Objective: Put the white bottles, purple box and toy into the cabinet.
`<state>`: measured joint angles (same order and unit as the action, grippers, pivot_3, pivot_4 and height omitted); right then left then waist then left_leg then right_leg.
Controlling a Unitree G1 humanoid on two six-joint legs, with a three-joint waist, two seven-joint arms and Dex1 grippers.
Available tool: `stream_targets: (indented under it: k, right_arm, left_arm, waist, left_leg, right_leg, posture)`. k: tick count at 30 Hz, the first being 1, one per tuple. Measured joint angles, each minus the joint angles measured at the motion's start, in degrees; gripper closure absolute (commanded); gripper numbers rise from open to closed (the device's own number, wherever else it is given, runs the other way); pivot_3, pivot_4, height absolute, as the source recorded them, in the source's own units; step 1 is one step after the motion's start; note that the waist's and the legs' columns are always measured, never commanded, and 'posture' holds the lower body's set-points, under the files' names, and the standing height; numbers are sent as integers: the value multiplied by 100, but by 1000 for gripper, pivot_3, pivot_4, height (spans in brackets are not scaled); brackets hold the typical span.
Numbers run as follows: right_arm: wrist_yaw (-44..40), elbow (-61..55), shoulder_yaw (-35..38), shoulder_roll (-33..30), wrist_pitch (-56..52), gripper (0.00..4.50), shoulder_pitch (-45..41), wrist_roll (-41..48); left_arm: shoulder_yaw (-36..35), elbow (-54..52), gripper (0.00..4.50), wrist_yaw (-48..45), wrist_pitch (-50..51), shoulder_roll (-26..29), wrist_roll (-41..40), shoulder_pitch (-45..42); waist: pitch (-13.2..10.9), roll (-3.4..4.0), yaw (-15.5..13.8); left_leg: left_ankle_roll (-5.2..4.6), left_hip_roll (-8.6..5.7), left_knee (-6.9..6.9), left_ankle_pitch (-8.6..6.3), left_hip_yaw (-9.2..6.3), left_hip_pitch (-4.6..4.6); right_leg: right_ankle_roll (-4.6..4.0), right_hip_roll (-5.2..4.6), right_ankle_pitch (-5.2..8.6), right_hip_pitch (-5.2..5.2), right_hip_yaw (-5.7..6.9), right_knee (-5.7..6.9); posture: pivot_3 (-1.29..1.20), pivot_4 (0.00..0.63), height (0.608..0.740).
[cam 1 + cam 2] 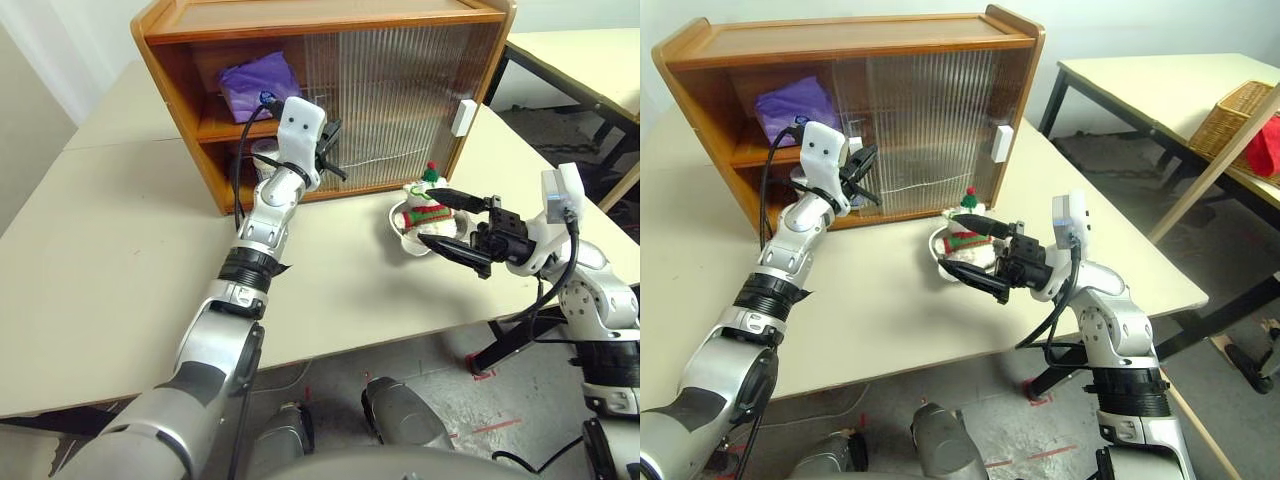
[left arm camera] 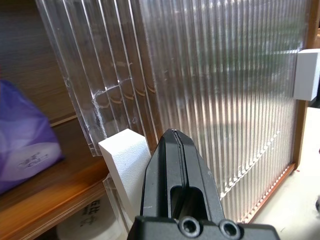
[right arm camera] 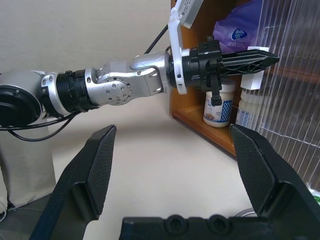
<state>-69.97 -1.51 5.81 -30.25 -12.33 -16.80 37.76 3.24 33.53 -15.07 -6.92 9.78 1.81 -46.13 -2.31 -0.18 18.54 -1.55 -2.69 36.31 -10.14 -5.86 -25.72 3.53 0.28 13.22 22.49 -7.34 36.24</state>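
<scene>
A pale beige worktop (image 1: 120,250) carries everything here. A white bowl (image 1: 940,262) sits on it just in front of the wooden unit. Off to the right stands a 2nd table (image 1: 1160,90) with black legs, bearing a wicker basket (image 1: 1235,115) beside something red (image 1: 1265,145).

Bright, even indoor light all round, soft shadows pooling under the arms on the pale bench (image 1: 120,230), faint glare streaking the cabinet's (image 1: 180,80) ribbed door (image 2: 230,100), straight edges bowing toward the head views' corners, and the left gripper (image 2: 176,150) looming soft, slightly out of focus.
</scene>
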Motion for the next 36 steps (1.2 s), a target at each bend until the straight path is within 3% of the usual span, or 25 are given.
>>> stream_targets:
  k: [29,36]
  right_arm:
    - [-179,212,-18,11,35,0,-91,-25]
    - [-183,223,-40,30,43,0,-143,-53]
  left_arm:
    - [-432,-632,4472,309,330,884,-114,671]
    - [-729,-720,4472,559,543,988,-142,795]
  waist:
    - [4,7,-116]
    - [0,0,-257]
  left_leg:
    - [18,3,-49,-3,-9,56]
    - [19,-11,-94,-4,-15,73]
  right_leg:
    - [-35,-2,-18,4,-23,1]
    - [-58,6,-14,19,-134,-3]
  posture:
    - [-299,41,740]
    - [-292,43,740]
